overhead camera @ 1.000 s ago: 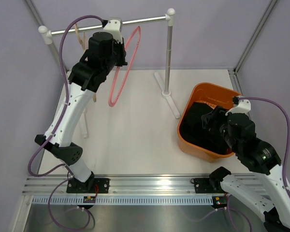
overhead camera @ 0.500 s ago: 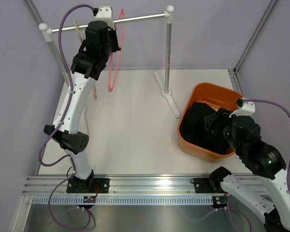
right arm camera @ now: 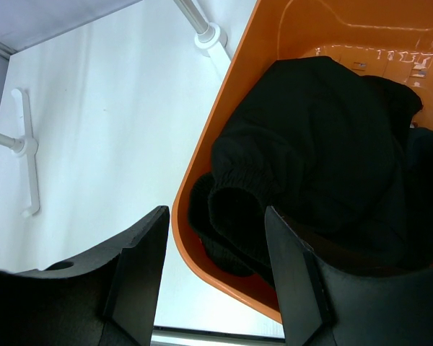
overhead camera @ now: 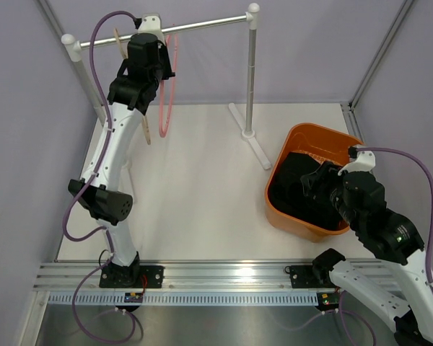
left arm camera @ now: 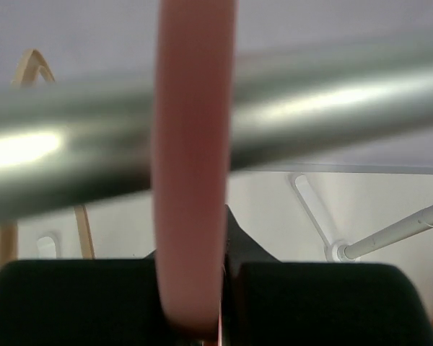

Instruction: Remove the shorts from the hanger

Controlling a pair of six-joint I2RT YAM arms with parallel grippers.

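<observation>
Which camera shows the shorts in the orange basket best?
The right wrist view: the shorts show large, folds and elastic band clear, in the orange basket. The top external view shows them small, partly behind the right arm. The left wrist view misses them.

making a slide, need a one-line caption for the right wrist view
Open right gripper hovering over the near rim of the orange basket, with black shorts piled inside.
</observation>
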